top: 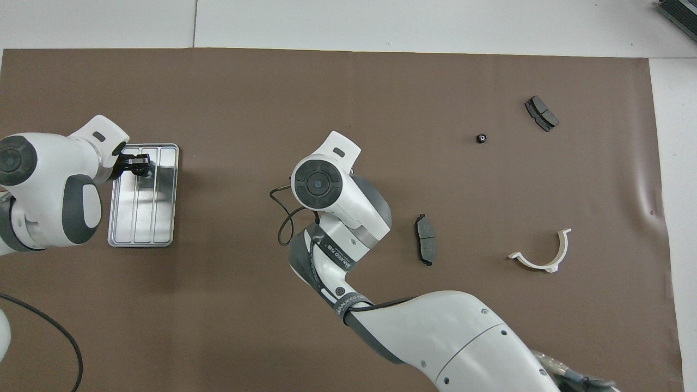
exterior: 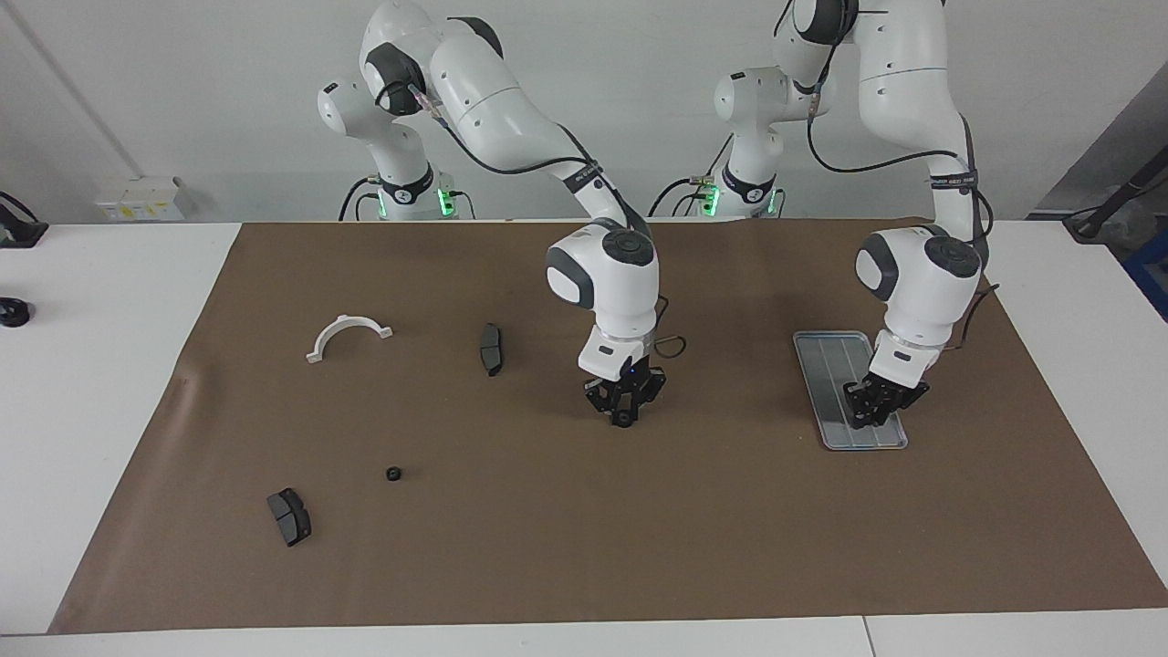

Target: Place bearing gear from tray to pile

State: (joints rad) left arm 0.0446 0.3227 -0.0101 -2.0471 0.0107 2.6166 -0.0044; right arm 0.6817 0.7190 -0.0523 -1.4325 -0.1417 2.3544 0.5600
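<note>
The silver tray (exterior: 826, 365) lies toward the left arm's end of the brown mat. My left gripper (exterior: 870, 418) is down in the tray, at the end farther from the robots, shut on a small black bearing gear (top: 143, 172). My right gripper (exterior: 623, 416) is down at the middle of the mat, its fingertips shut on a second bearing gear (exterior: 622, 421); the overhead view hides it under the wrist. The pile lies toward the right arm's end: a white half-ring bracket (exterior: 348, 335), two dark brake pads (exterior: 491, 349) (exterior: 289, 516) and a third bearing gear (exterior: 393, 474).
A brown mat (exterior: 584, 547) covers most of the white table. A thin black cable (top: 283, 218) loops beside the right wrist. A small black object (exterior: 13, 312) sits on the bare table off the mat's end on the right arm's side.
</note>
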